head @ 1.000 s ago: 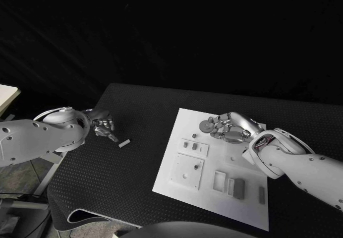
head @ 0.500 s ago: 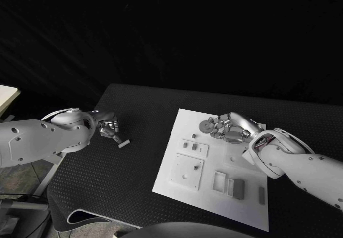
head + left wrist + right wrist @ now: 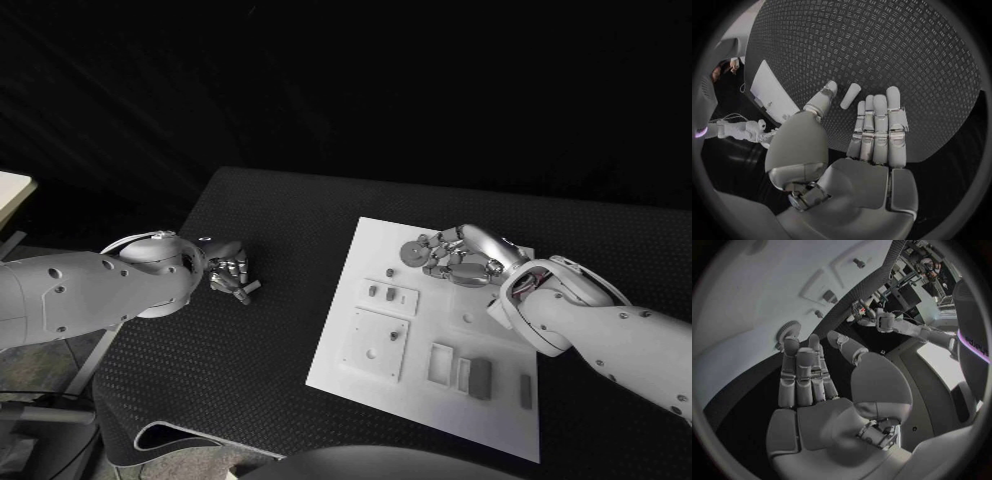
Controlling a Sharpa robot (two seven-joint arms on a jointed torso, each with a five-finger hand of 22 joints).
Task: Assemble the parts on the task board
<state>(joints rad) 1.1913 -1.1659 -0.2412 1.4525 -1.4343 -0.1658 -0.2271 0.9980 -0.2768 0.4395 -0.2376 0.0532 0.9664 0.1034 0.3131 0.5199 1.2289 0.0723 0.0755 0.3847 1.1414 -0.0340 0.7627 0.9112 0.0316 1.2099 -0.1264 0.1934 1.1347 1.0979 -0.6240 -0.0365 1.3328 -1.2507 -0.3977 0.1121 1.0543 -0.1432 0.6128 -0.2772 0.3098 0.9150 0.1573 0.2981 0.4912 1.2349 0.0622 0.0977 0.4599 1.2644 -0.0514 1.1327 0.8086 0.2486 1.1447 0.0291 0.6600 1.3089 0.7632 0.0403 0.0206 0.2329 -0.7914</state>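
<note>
Reading from the fingertips out, with the task board (image 3: pixel 433 340) as my landmark.

Left fingers: the fingers (image 3: pixel 879 125) lie straight and side by side, the thumb set apart; from the wrist camera the pale peg shows between thumb and fingers.
Loose part: a small pale peg (image 3: pixel 850 96) lies on the black table (image 3: pixel 216 380) between the thumb and those fingertips; I cannot tell whether a fingertip touches it. From the head camera it (image 3: pixel 250 290) is well off the board's left edge.
Left hand: the left hand (image 3: pixel 228 272) is low over the mat, off the board, grasping nothing.
Right fingers: the fingers (image 3: pixel 801 375) are extended and close together, thumb apart, empty.
Gear: a round toothed gear (image 3: pixel 787 332) sits on the board just beyond the right fingertips; from the head camera it (image 3: pixel 417 254) is at the board's far end.
Right hand: the right hand (image 3: pixel 464 258) hangs over the board's far end beside the gear, released, holding nothing I can see.
Board: white plate, mid-table, carrying raised square plates (image 3: pixel 375 345) and small rectangular blocks (image 3: pixel 480 379) at its near end.
</note>
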